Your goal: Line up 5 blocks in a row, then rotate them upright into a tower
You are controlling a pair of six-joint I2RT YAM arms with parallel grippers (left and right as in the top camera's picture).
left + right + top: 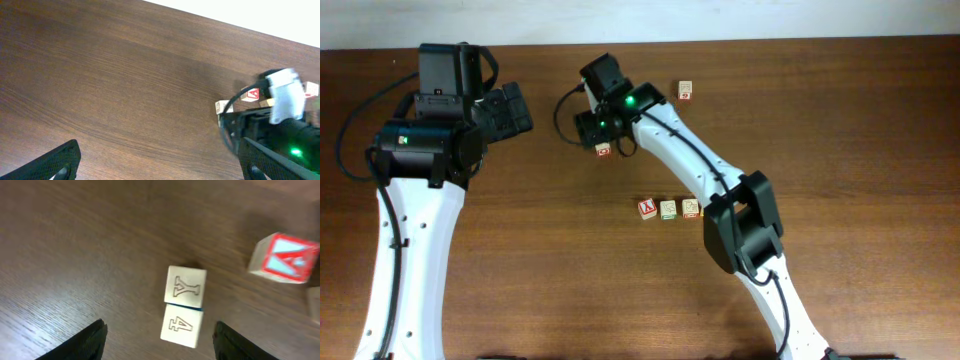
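Observation:
My right gripper [160,330] hangs open over a pale wooden cube [184,311] that rests on the table. The cube shows engraved Y and 4 faces with a thin blue line along the edge between them. It lies between the fingers, nearer the right one, with a gap on each side. A block with a red A [286,258] lies beyond it to the right; overhead it shows as a red-topped block [604,150] at the left end of a row of three. Three blocks form a row [668,209], and one block [686,90] sits alone near the far edge. My left gripper [160,145] is open over bare wood.
The right arm [700,170] stretches diagonally from the near right across the table, its elbow beside the row of three. The left arm [420,170] stands at the left with its gripper [515,108] pointing right. The table's far edge [770,40] runs along the top.

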